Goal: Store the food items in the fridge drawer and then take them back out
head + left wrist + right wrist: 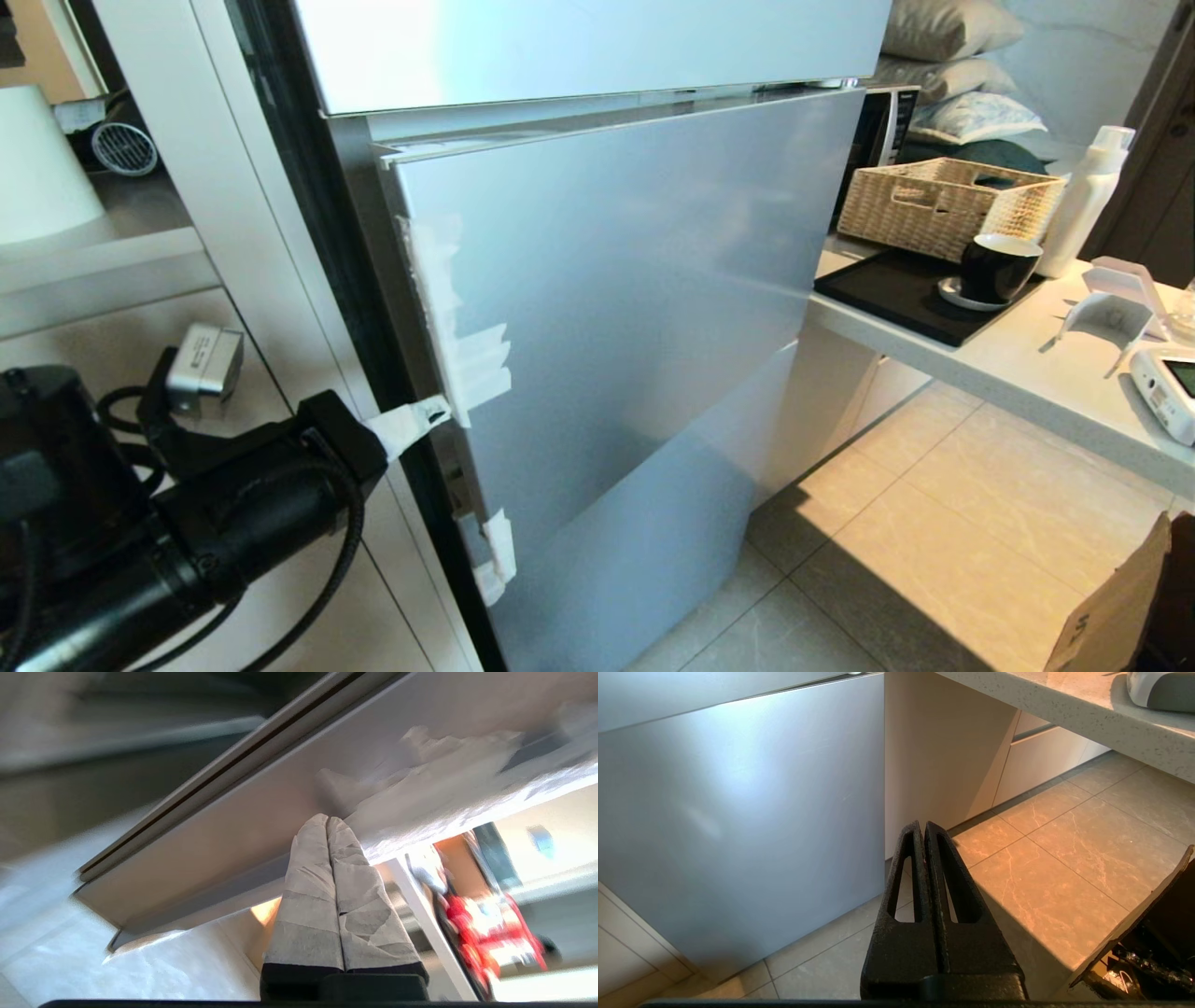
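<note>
Kitchen corner, tiled floor [943, 523], pale cabinetry to my left, counter [1027, 373] to my right.

Fridge: silver, its lower door [616, 308] closed or very nearly so, standing squarely between me and whatever lay inside. Whitish tape patches [462, 345] ran down its left edge. Fridge drawer and food items: neither showed in any view.

My left gripper [439, 411]: fingers wrapped in white tape, pressed together, holding nothing, tips at the door's taped left edge; I could not tell whether they touched it. In the left wrist view the same closed fingertips [322, 830] sat against the door's narrow side beside the tape.

My right gripper [924, 833]: black fingers together, empty, pointing past the fridge door's right edge, above the floor.

Counter contents: wicker basket [948, 205], black tray [896, 294], dark cup [999, 266] on a saucer, white bottle [1088, 201], small white devices. Pillows [952, 75] were stacked behind. Cardboard box [1120, 607] stood on the floor at far right.
</note>
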Tool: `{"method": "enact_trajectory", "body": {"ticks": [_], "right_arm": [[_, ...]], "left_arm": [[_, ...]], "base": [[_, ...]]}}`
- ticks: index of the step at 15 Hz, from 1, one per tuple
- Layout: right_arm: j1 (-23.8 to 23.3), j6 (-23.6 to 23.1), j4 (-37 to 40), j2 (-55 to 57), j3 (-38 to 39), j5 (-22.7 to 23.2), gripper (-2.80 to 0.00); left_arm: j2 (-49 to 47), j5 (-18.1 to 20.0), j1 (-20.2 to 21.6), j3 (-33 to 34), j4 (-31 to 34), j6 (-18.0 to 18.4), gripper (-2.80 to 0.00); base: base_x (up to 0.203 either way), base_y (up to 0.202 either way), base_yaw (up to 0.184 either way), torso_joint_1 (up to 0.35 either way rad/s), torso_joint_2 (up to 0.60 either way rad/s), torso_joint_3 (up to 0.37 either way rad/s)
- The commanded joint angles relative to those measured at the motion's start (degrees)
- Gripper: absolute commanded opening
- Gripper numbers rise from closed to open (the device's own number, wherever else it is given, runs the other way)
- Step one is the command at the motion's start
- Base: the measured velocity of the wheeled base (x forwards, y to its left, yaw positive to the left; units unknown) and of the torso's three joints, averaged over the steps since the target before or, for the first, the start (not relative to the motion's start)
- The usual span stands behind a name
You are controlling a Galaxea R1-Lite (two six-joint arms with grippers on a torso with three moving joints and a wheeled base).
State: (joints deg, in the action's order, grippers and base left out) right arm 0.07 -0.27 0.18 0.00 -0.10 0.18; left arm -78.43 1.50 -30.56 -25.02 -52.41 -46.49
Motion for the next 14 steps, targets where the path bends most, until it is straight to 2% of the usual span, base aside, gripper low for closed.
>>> {"method": "enact_trajectory", "body": {"ticks": [1, 3, 5, 8, 9, 10, 12, 13, 14], "right_arm": [[0.0, 0.0, 0.0, 0.1, 0.0, 0.0, -2.8], [0.0, 0.0, 0.0, 0.1, 0.0, 0.0, -2.8], [0.0, 0.0, 0.0, 0.1, 0.0, 0.0, -2.8], [0.0, 0.0, 0.0, 0.1, 0.0, 0.0, -2.8], [0.0, 0.0, 0.0, 0.1, 0.0, 0.0, -2.8], [0.0, 0.0, 0.0, 0.1, 0.0, 0.0, -2.8], [0.0, 0.0, 0.0, 0.0, 0.0, 0.0, -2.8], [0.0, 0.0, 0.0, 0.1, 0.0, 0.0, -2.8], [0.0, 0.0, 0.0, 0.1, 0.0, 0.0, -2.8]], "left_arm": [[2.1, 0.4, -4.4, 1.4, -0.2, -0.3, -2.8], [5.0, 2.7, -9.4, 3.4, -0.2, -0.4, -2.8], [10.1, 7.0, -13.1, 7.2, -0.1, -0.4, -2.8], [18.5, 11.1, -14.3, 12.2, 1.0, 0.4, -2.8], [20.5, 11.2, -14.0, 12.8, 2.8, 3.5, -2.8], [22.8, 10.1, -13.3, 12.8, 6.2, 10.7, -2.8], [29.0, 5.4, -12.8, 12.0, 14.9, 25.9, -2.8], [33.3, 2.2, -12.6, 11.1, 20.0, 32.3, -2.8], [37.8, -0.5, -12.6, 9.6, 24.9, 36.5, -2.8]], "base": [[0.0, 0.0, 0.0, 0.0, 0.0, 0.0], [0.0, 0.0, 0.0, 0.0, 0.0, 0.0], [0.0, 0.0, 0.0, 0.0, 0.0, 0.0], [0.0, 0.0, 0.0, 0.0, 0.0, 0.0], [0.0, 0.0, 0.0, 0.0, 0.0, 0.0], [0.0, 0.0, 0.0, 0.0, 0.0, 0.0], [0.0, 0.0, 0.0, 0.0, 0.0, 0.0], [0.0, 0.0, 0.0, 0.0, 0.0, 0.0], [0.0, 0.0, 0.0, 0.0, 0.0, 0.0]]}}
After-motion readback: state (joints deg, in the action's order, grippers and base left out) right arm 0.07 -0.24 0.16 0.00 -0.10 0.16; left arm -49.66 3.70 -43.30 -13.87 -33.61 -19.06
